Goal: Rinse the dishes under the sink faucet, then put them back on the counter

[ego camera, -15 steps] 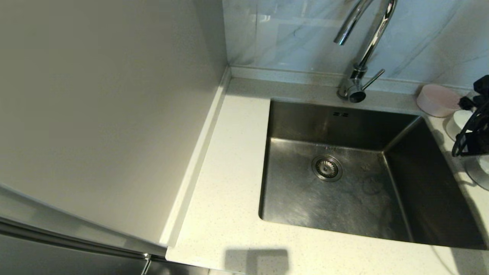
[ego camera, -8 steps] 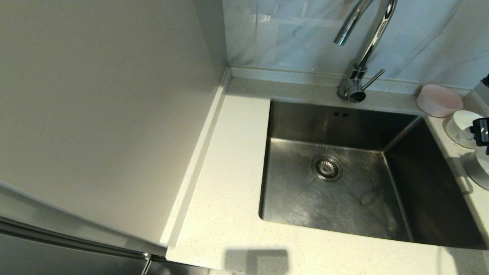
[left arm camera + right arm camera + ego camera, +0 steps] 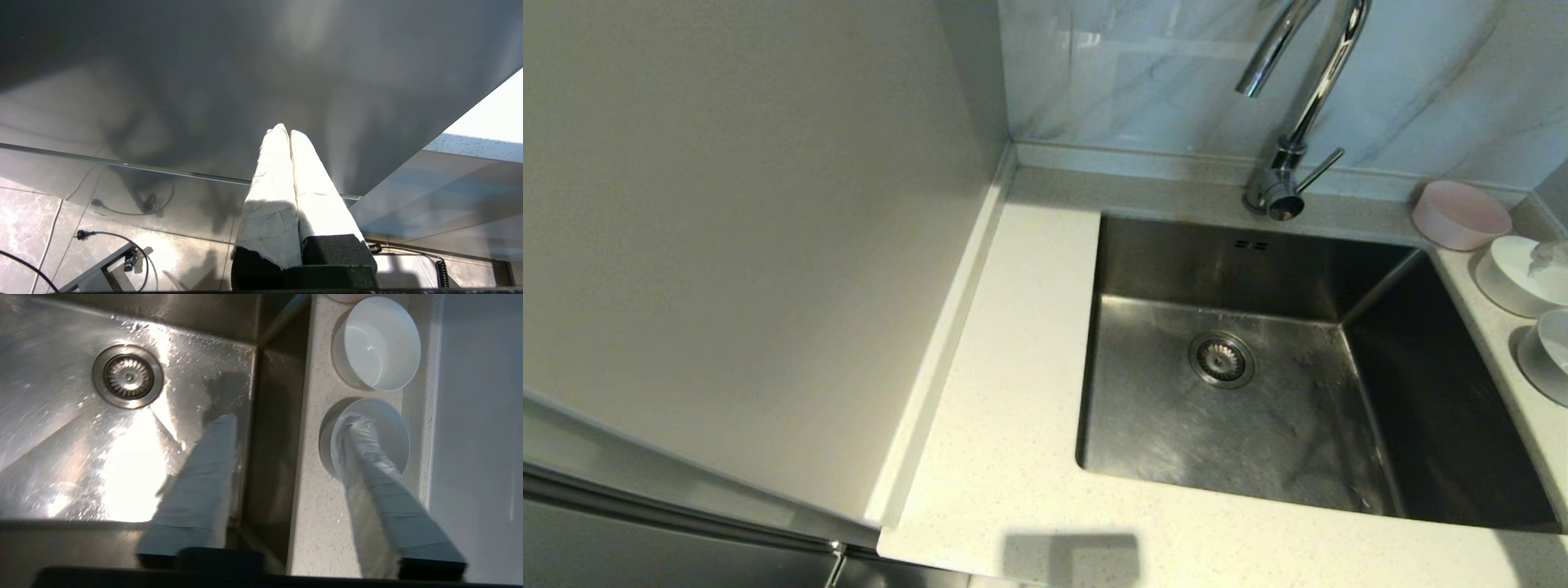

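Observation:
Three bowls stand in a row on the counter (image 3: 1013, 367) right of the sink (image 3: 1241, 269): a pale pink bowl (image 3: 1460, 214) at the back, a white bowl (image 3: 1515, 273) in the middle, and a second white bowl (image 3: 1547, 355) nearest, cut off by the frame edge. In the right wrist view my right gripper (image 3: 292, 419) is open wide. One finger is over the sink floor, and the other crosses the nearer white bowl (image 3: 392, 433), hiding part of it. The middle white bowl (image 3: 378, 341) is empty. My left gripper (image 3: 286, 131) is shut on nothing, parked low beside a grey cabinet panel.
The chrome faucet (image 3: 1307, 90) arches over the back of the sink, its lever (image 3: 1319, 170) pointing right. The drain strainer (image 3: 1222, 359) sits mid-basin, and the sink floor is wet. A tall grey panel (image 3: 752, 245) walls off the left. A raised rim runs along the back wall.
My right arm, which stood over the white bowls at the head view's right edge, has drawn away to the right and, but for a fingertip, out of that view. The bowls have stayed in place.

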{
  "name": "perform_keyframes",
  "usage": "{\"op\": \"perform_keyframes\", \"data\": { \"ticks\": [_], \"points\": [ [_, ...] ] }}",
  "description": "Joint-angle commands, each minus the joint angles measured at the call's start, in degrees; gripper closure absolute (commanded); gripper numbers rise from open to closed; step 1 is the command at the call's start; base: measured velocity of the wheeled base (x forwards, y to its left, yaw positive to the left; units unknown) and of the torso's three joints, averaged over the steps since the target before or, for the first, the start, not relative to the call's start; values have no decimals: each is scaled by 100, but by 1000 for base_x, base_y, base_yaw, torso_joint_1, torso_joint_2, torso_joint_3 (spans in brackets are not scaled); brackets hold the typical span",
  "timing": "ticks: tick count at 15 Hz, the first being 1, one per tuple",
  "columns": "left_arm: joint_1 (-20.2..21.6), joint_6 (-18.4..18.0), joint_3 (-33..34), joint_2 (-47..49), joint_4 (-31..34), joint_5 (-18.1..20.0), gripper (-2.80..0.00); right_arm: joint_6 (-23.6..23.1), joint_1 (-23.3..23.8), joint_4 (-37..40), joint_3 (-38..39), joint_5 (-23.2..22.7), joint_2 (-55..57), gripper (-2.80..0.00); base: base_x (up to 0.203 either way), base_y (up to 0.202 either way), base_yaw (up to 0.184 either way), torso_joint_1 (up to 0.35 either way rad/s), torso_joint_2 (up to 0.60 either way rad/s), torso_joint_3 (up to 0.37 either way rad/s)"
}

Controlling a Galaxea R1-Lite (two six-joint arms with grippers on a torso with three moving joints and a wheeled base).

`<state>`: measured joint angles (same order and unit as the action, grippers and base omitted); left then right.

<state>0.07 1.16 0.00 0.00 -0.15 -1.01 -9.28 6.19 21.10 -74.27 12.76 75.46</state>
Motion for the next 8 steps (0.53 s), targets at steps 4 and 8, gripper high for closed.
{"op": "perform_keyframes", "data": {
  "ticks": [4, 8],
  "points": [
    [1, 7, 0, -18, -3, -4, 0, 107, -38, -25, 941, -327, -1147, 0, 0, 0, 0, 0, 0, 0],
    [1, 7, 0, -18, -3, -4, 0, 478, -37, -411, 2460, -600, -2632, 0, 0, 0, 0, 0, 0, 0]
  ]
}}
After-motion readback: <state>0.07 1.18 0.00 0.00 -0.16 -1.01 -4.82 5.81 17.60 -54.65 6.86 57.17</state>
